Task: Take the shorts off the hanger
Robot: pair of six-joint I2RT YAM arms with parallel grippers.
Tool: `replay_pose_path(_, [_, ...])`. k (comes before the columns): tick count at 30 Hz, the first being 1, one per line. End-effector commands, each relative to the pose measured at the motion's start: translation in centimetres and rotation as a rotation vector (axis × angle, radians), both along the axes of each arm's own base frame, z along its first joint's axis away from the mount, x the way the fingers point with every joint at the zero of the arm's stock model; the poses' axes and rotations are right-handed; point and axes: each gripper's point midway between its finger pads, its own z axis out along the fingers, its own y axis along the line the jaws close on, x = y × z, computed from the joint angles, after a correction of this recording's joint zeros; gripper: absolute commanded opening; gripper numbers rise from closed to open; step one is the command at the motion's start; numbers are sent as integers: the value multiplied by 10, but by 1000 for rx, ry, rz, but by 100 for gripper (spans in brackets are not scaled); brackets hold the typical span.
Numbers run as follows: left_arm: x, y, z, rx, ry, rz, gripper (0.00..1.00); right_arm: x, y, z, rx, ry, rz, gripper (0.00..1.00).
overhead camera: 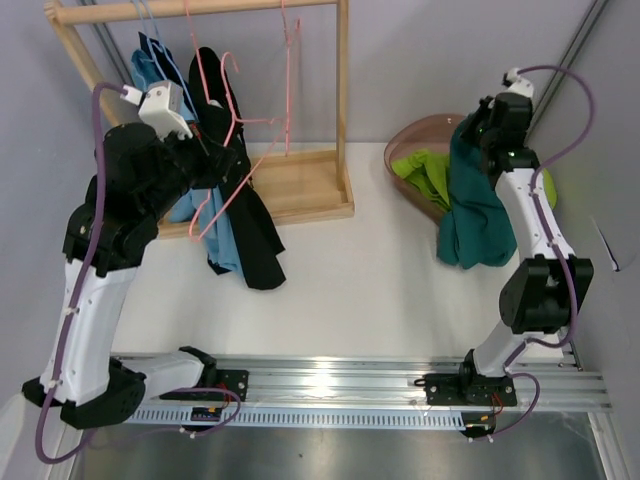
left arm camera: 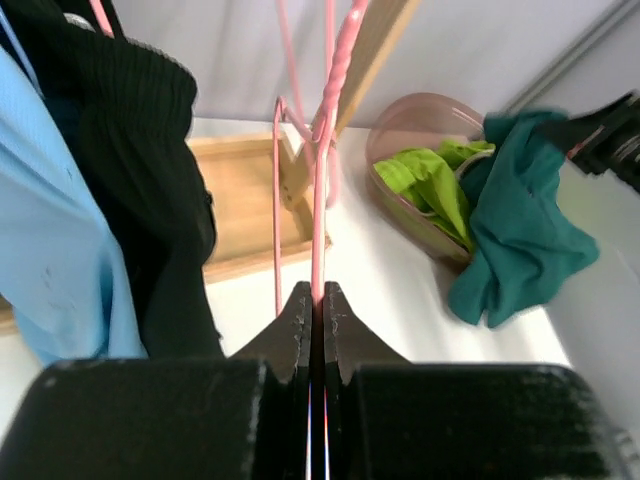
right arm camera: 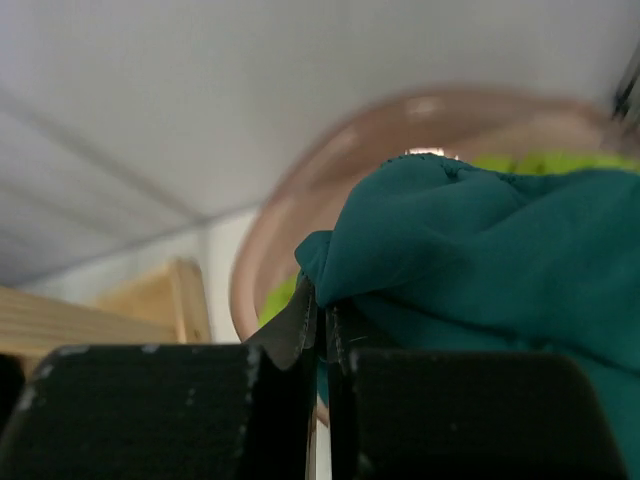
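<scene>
Left: light blue shorts (overhead camera: 222, 240) and black shorts (overhead camera: 258, 240) hang at the wooden rack (overhead camera: 300, 185), long axis vertical and hems down; a darker pair by the rail may be navy, so about three look left to do. The left gripper (left arm camera: 316, 290) is clamped tight on a pink hanger (left arm camera: 319, 200) wire. Right: the right gripper (right arm camera: 320, 305) pinches the teal shorts (overhead camera: 475, 215), which dangle lengthwise, hem down, at the pink basket (overhead camera: 420, 130); the lime green shorts (overhead camera: 425, 175) are already inside.
</scene>
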Motion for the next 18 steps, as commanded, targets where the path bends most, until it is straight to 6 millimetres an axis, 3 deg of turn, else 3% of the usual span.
replay_pose_path(1, [30,1,32,25,-108,55,0,9,19,-4,29,-37,95,0])
replay_pose_path(2, [38,0,31,38,-105,66,0,13,23,-23,39,11,116,0])
replay_pose_path(3, [39,3,52,28,-152,80,0,13,25,-33,45,37,128,8])
replay_pose_path(4, [60,-2,41,68,-124,94,0,13,12,-44,50,72,109,46])
replay_pose_path(5, [65,-3,53,65,-149,99,0,11,12,-56,64,104,105,99])
replay_pose_path(7, [79,-5,63,75,-162,109,0,5,12,-67,85,132,97,99])
replay_pose_path(8, [98,-11,64,82,-157,116,0,-3,13,-84,103,165,97,99])
replay_pose_path(9, [107,-14,61,87,-148,120,0,-12,18,-76,130,145,110,99])
replay_pose_path(10, [106,-11,82,66,-194,130,0,-17,21,-74,145,120,121,99])
replay_pose_path(11, [126,-18,68,78,-164,134,0,-24,26,-77,162,120,135,99])
replay_pose_path(12, [132,-19,68,75,-167,136,0,-38,33,-99,192,160,156,99])
replay_pose_path(13, [138,-17,71,67,-180,145,0,-49,37,-85,196,115,168,99])
replay_pose_path(14, [150,-19,71,59,-196,154,0,-63,41,-108,207,160,171,99])
replay_pose_path(15, [157,-16,69,52,-198,165,0,-74,42,-97,211,128,177,99])
replay_pose_path(17, [172,-17,68,22,-208,168,0,-93,60,-106,213,139,211,99])
replay_pose_path(18, [184,-19,59,-9,-184,159,0,-108,68,-130,220,183,225,99])
